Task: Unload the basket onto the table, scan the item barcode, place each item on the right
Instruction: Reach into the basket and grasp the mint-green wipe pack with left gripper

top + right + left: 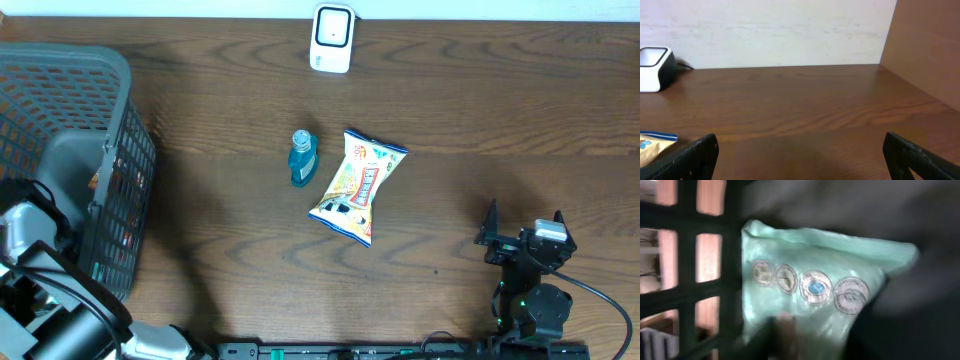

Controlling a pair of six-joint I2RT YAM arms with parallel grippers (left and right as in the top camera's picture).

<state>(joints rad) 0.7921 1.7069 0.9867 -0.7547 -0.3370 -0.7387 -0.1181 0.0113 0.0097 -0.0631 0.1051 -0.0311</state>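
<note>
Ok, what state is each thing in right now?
white barcode scanner: standing at the table's far edge
small blue bottle: standing on the table, untouched
printed snack packet: lying flat beside the bottle
grey plastic mesh basket: upright, left arm inside
pale green bag: inside the basket, by its wall
left fingers: at the green bag, partly open
right fingers: open, empty

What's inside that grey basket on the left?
A pale green packet with round seals sits beside the basket lattice wall. From overhead the left arm covers much of the inside, so anything else there is hidden.
</note>
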